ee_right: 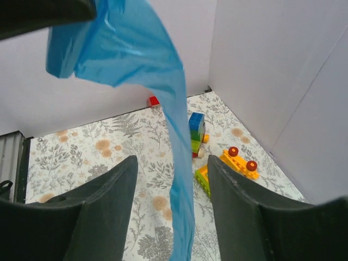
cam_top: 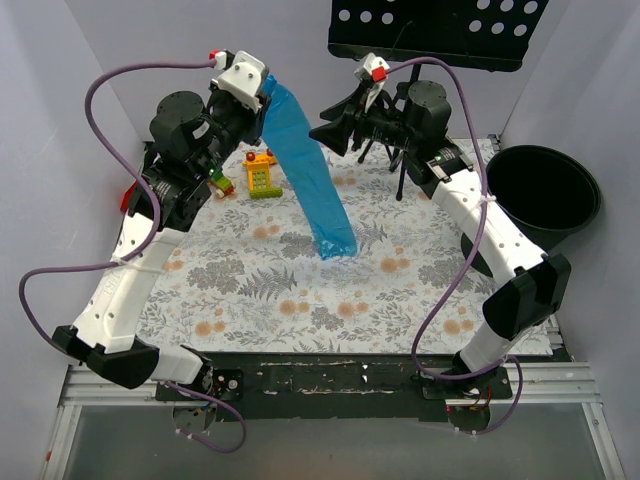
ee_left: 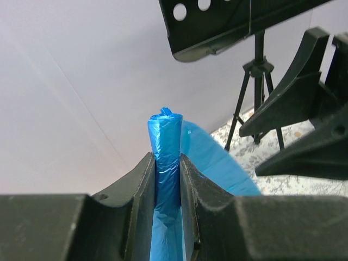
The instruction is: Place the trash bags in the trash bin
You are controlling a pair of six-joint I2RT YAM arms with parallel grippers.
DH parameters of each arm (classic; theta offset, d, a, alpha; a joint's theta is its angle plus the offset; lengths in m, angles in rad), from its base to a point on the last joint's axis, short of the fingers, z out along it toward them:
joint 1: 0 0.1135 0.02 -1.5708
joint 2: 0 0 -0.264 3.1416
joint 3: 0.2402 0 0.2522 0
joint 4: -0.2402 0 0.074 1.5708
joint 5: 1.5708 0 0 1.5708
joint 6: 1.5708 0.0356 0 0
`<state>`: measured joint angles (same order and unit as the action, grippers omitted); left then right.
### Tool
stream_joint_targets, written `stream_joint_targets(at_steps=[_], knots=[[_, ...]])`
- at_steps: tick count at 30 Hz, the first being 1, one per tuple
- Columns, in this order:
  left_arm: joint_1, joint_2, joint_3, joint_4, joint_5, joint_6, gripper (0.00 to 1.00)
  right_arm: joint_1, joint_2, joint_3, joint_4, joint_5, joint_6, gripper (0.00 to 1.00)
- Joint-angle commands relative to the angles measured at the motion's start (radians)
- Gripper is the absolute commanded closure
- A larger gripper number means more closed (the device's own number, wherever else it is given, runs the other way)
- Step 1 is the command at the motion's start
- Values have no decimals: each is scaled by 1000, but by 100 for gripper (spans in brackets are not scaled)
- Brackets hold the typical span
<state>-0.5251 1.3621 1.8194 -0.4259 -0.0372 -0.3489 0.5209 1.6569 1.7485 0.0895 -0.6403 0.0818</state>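
**Trash bag.** One trash bag is in view. It is thin, translucent, bright-blue film, pulled out into one long, narrow, creased strip. In the top view its upper end is at 12 o'clock of the table, raised well above it. The strip slopes down toward 5 o'clock to a wider, crumpled lower end near the table centre. This end appears to rest on the floral cover, but contact cannot be confirmed from above.

**Left gripper.** The left gripper is clamped on the upper end of the bag. In the left wrist view both fingers press the film into a tight vertical roll. A short bunched tip stands above them, and a looser fold curves away to the right.

**Right gripper.** The right gripper sits at 3 o'clock of the strip, facing it. Its fingers are spread wide and grip nothing. In the right wrist view the strip hangs in line with the gap, clear of both fingers.

**Trash bin.** The trash bin, round and black, stands at 3 o'clock of the table, well apart from the bag.

**Other items.** The toy blocks lie at 10 o'clock. The music stand stands at 1 o'clock.
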Motion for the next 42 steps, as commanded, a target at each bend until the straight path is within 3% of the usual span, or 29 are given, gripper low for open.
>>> stream_joint_targets(at_steps=[1, 2, 3, 9, 21, 28, 32, 34, 38, 40, 42], knots=[[10, -6, 75, 12, -10, -50, 100, 17, -57, 0, 10, 39, -30, 27], [13, -5, 78, 12, -12, -50, 100, 30, -49, 15, 7, 59, -28, 17], [14, -1, 86, 12, -13, -53, 100, 50, -46, 32, 0, 104, -42, 15], [17, 9, 138, -28, 32, -13, 100, 168, -103, -67, 188, 237, -250, 16], [17, -26, 166, -132, 99, 116, 100, 166, 84, 178, 208, 280, -117, 15], [17, -44, 158, -136, 74, 143, 100, 159, 185, 270, 177, 183, -38, 15], [17, -55, 129, -116, 65, 156, 100, 154, 201, 266, 199, 82, 21, 36], [17, -60, 110, -103, 57, 160, 100, 151, 195, 258, 231, 32, 38, 59], [17, -61, 71, -79, 14, 163, 100, 151, 172, 258, 231, -25, 7, 91], [17, -58, 52, -67, 2, 166, 100, 151, 141, 231, 233, -22, -11, 99], [17, -54, 31, -51, -13, 165, 100, 151, 115, 207, 225, -38, -42, 99]])
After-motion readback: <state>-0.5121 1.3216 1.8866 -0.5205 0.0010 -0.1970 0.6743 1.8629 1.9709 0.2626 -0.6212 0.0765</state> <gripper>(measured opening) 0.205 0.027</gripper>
